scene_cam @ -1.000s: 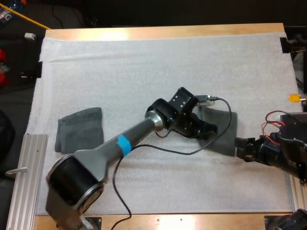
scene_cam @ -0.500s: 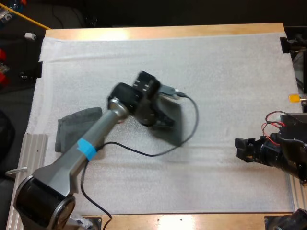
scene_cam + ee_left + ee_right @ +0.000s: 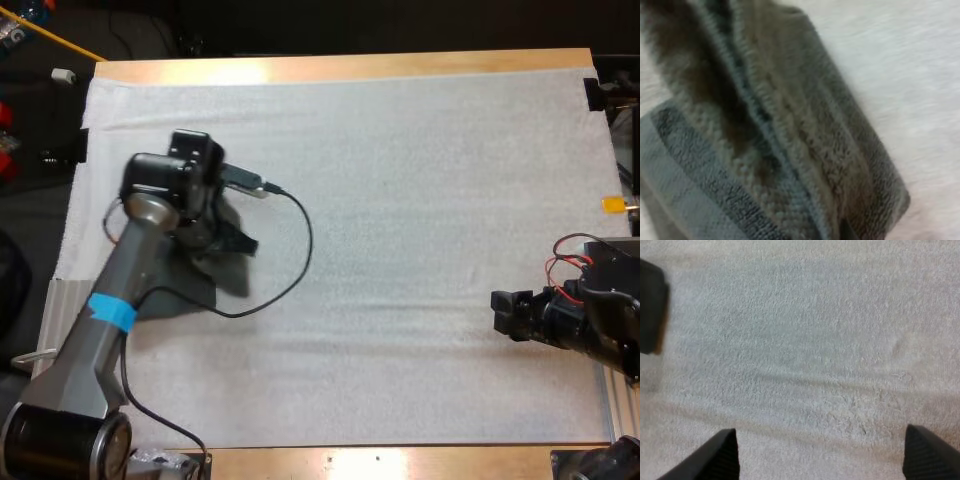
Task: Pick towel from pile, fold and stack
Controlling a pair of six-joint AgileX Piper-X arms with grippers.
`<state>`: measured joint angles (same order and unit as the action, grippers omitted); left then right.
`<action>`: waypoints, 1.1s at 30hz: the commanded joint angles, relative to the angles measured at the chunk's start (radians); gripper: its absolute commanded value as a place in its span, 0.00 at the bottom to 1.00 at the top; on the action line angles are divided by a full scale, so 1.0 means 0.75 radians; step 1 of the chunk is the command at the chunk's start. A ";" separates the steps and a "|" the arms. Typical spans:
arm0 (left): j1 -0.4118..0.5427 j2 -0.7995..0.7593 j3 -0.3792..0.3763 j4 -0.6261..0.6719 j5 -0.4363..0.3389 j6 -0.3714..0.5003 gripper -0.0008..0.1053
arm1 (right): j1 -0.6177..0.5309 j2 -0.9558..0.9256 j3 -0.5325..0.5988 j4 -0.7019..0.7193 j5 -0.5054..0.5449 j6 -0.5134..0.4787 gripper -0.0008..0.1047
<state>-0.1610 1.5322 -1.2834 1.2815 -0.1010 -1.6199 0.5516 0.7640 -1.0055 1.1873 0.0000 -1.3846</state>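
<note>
The left claw [image 3: 228, 240] is gripping a dark grey-green terry towel [image 3: 215, 282], folded into several layers, and is holding it over the left part of the white mat [image 3: 400, 200] that is covering the wooden table [image 3: 350, 66]. From the high camera the towel is trailing from just under the claw toward the table's near edge, so its long axis is running roughly far-to-near, slanting a little to the right. The arm is covering the cloth on the claw's left, and the towel's outline there is smeared and hard to make out.

In the left wrist view the towel [image 3: 805, 140] is bunching right up against the claw, its folded edges running lengthwise away from it. The claw's own fingers are mostly lost in the pile. Directly beneath it a second grey-green towel with a flat woven band [image 3: 670, 180] is lying, cut off by the frame, so I cannot tell its shape.

The right claw [image 3: 498, 312] is hanging well apart from the towel, over bare mat. Its fingers [image 3: 722, 456] are standing wide apart with nothing between them. Beyond one finger a dark blocky shape [image 3: 650, 305] is showing, cut off and unclear.
</note>
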 commanded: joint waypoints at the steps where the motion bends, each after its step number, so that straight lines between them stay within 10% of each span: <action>1: 0.022 -0.013 -0.008 0.021 -0.033 0.011 0.01 | 0.001 -0.007 -0.010 0.007 0.000 -0.005 0.63; 28: 0.363 -0.013 0.226 -0.004 -0.061 0.033 0.01 | 0.001 -0.007 -0.010 0.007 0.000 -0.005 0.63; 33: 0.374 -0.013 0.226 -0.022 -0.061 0.033 0.24 | 0.001 -0.007 -0.010 0.007 -0.008 -0.005 0.63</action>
<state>0.1170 1.5308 -1.1147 1.2682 -0.1281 -1.5946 0.5516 0.7640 -1.0055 1.1873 0.0000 -1.3846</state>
